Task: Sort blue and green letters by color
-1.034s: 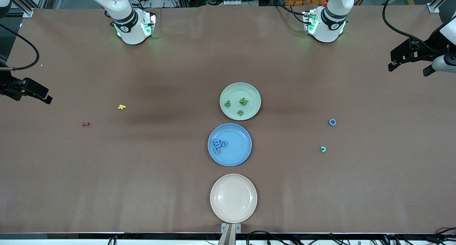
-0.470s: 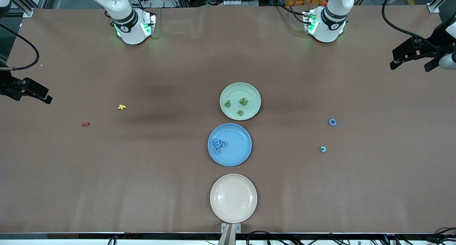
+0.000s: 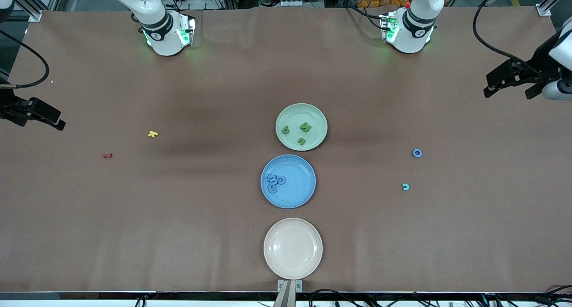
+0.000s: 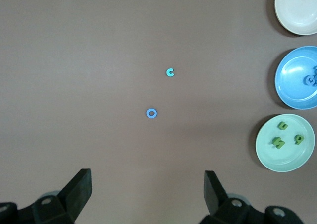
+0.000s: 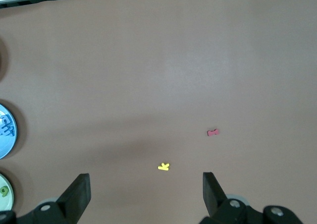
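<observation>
Three green letters (image 3: 305,127) lie in the green plate (image 3: 295,114). A pile of blue letters (image 3: 275,182) sits in the blue plate (image 3: 300,187). A blue ring letter (image 3: 417,153) (image 4: 151,113) and a cyan letter (image 3: 405,187) (image 4: 170,73) lie loose on the table toward the left arm's end. My left gripper (image 3: 509,91) (image 4: 147,183) hangs open and empty over that end of the table, apart from both loose letters. At the other end my right gripper (image 3: 44,115) (image 5: 146,184) is also open and empty.
An empty beige plate (image 3: 292,249) stands nearest the front camera, in line with the other two plates. A tiny yellow letter (image 3: 153,134) (image 5: 164,167) and a tiny red letter (image 3: 107,155) (image 5: 213,132) lie toward the right arm's end.
My left gripper has shifted slightly over its end of the table. The right arm, the letters and the plates have not moved.
</observation>
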Controlling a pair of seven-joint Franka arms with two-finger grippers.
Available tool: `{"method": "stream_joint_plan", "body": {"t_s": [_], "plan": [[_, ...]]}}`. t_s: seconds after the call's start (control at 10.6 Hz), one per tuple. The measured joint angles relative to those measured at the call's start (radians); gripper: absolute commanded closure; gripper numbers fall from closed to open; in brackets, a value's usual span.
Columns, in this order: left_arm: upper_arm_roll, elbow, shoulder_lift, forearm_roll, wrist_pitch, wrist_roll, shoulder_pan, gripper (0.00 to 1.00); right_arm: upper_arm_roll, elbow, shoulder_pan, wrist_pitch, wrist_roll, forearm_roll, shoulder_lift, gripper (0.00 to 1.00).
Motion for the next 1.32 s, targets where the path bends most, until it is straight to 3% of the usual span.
{"method": "stream_joint_plan", "body": {"t_s": [0.94,1.32], "plan": [[0.009,-0.038,-0.025,0.03,0.053,-0.046,-0.029,0.0,0.0,0.0,-0.001,0.0,0.0,0.0,0.0,0.0],[0.032,-0.032,-0.026,0.031,0.054,0.041,-0.029,0.0,0.0,0.0,-0.001,0.0,0.0,0.0,0.0,0.0]]}}
